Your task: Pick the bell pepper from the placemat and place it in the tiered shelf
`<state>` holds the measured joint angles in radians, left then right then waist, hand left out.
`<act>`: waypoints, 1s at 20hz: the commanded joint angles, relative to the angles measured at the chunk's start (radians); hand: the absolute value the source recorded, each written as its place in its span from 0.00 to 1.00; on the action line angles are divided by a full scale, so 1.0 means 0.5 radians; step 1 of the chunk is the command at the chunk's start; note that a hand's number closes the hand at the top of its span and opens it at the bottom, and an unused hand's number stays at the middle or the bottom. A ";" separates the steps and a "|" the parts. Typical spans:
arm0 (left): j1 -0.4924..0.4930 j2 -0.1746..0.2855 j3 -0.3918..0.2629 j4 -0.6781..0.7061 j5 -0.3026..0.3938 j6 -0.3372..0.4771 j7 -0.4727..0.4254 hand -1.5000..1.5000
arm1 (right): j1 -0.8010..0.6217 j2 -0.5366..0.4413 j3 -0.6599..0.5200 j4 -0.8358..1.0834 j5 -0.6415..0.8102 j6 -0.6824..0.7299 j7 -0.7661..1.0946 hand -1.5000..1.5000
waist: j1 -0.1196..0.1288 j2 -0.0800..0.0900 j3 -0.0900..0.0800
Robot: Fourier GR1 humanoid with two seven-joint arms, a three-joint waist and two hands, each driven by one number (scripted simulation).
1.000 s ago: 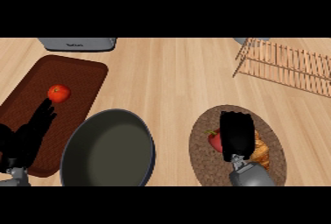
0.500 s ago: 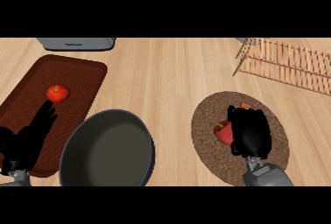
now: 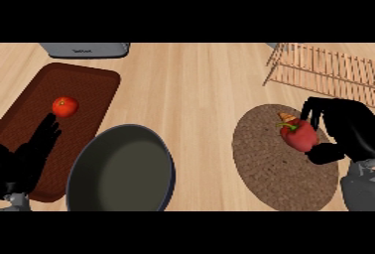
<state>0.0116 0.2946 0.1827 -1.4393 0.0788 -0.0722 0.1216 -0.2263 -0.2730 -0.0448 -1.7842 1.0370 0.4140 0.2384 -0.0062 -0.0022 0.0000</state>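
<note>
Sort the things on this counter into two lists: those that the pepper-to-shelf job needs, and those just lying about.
Part of the job:
- bell pepper
- round placemat under it
- wire shelf
- right hand, curled round the pepper

Just lying about:
- tomato
- brown tray it sits on
- dark pan
- grey box at the top edge
- left hand, resting open at lower left
</note>
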 commanded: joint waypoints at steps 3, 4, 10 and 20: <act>0.038 0.018 0.022 -0.021 0.005 -0.032 -0.008 0.50 | -0.166 0.026 -0.426 -0.305 -0.506 0.392 0.170 1.00 | -0.005 -0.006 -0.001; 0.061 -0.017 0.016 0.007 -0.024 0.009 -0.049 0.50 | -0.091 0.031 -0.514 -0.450 -0.627 0.468 0.184 1.00 | -0.032 -0.012 -0.002; 0.064 -0.023 0.003 -0.019 -0.027 -0.012 -0.046 0.50 | -0.353 0.071 -0.952 -0.725 -1.154 0.725 0.612 1.00 | -0.026 -0.016 -0.003; -0.020 -0.027 0.009 -0.011 -0.039 -0.028 0.029 0.50 | -0.906 -0.368 -1.169 -0.685 -1.632 0.707 1.273 1.00 | 0.009 -0.002 -0.002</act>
<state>0.0173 0.2950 0.1990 -1.4444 0.0697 -0.0920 0.1226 -0.5720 -0.3792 -0.6268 -2.1371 0.2670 0.7777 0.7486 -0.0077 -0.0056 -0.0009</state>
